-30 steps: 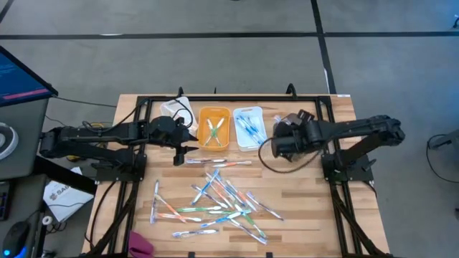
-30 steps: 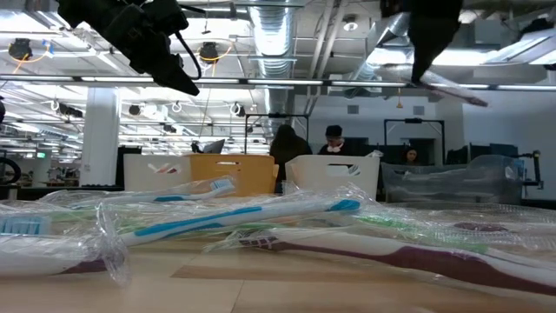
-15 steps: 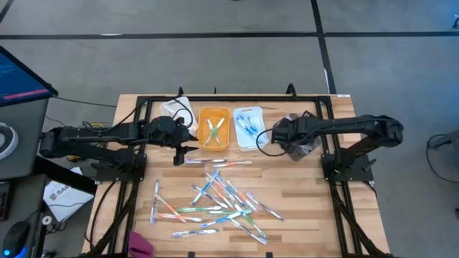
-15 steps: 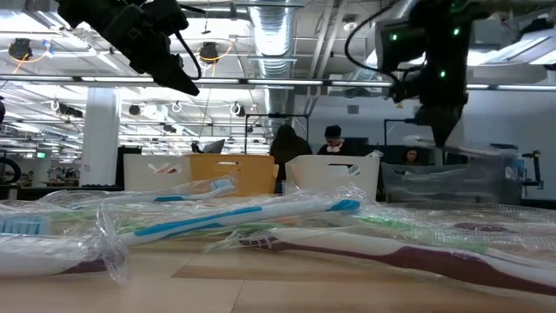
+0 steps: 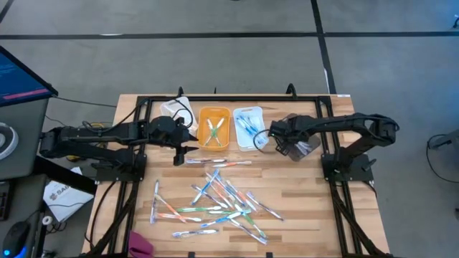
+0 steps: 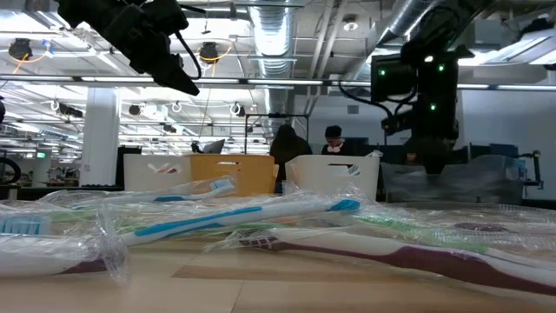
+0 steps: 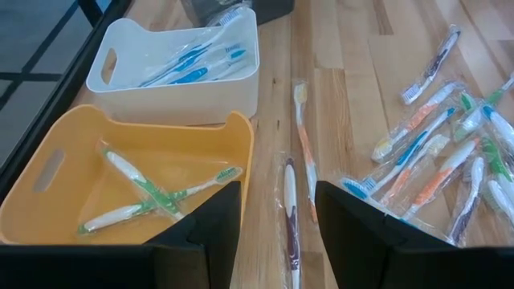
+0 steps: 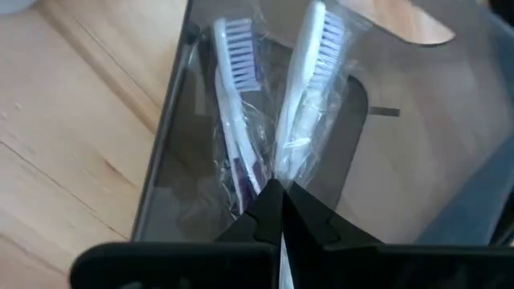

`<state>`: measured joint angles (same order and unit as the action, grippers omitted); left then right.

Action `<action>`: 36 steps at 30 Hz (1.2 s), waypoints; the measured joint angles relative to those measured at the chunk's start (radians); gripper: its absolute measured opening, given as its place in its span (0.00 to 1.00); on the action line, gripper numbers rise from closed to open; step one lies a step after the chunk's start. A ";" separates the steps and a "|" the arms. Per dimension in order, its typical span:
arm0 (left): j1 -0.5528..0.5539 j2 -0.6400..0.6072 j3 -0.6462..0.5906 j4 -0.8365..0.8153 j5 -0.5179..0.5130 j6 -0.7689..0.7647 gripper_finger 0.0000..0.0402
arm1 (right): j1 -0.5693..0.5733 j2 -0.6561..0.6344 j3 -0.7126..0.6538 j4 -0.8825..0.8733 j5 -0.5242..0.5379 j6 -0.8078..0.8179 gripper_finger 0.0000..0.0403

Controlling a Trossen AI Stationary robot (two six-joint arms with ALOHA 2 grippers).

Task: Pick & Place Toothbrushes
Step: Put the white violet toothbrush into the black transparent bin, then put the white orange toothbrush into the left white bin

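Note:
Many wrapped toothbrushes lie loose on the wooden table. More lie in the orange bin and the white bin. My right gripper is shut and reaches down into a clear bin at the far right. Two wrapped toothbrushes show in that bin. My left gripper hangs open above the table beside the orange bin. A purple-handled brush lies on the wood below its fingers, and they are clear of it. My right gripper is shut at the spot where both brushes' clear wrappers meet its fingertips. It comes steeply from above, pointing down into the clear bin. The fingers cover the place of contact, so I cannot tell which brush is pinched. Both brush heads point away from the fingers along the bin floor.
A black frame runs around the table's far part. A white bin and cable lie left of the orange bin. A pink thing sits at the near left edge. Bare wood shows between the bins and the pile.
My right gripper has come down from well above the table into the clear bin and has tipped to point more steeply down. It has stayed shut, and the toothbrush that stuck out from it has gone down with it.

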<state>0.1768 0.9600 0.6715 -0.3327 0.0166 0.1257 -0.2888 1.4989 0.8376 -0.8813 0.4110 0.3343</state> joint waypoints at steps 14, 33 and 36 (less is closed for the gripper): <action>0.000 -0.006 -0.070 0.074 0.000 0.043 0.38 | -0.007 0.059 -0.001 0.038 0.007 0.006 0.11; 0.000 -0.005 -0.070 0.073 0.000 0.043 0.38 | 0.099 -0.070 0.178 -0.192 0.012 0.107 0.46; 0.000 -0.005 -0.070 0.072 0.000 0.042 0.38 | 0.163 -0.129 0.210 -0.188 0.008 0.113 0.48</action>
<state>0.1771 0.9546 0.6014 -0.2604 0.0162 0.1680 -0.1258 1.3701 1.0474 -1.0691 0.4194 0.4473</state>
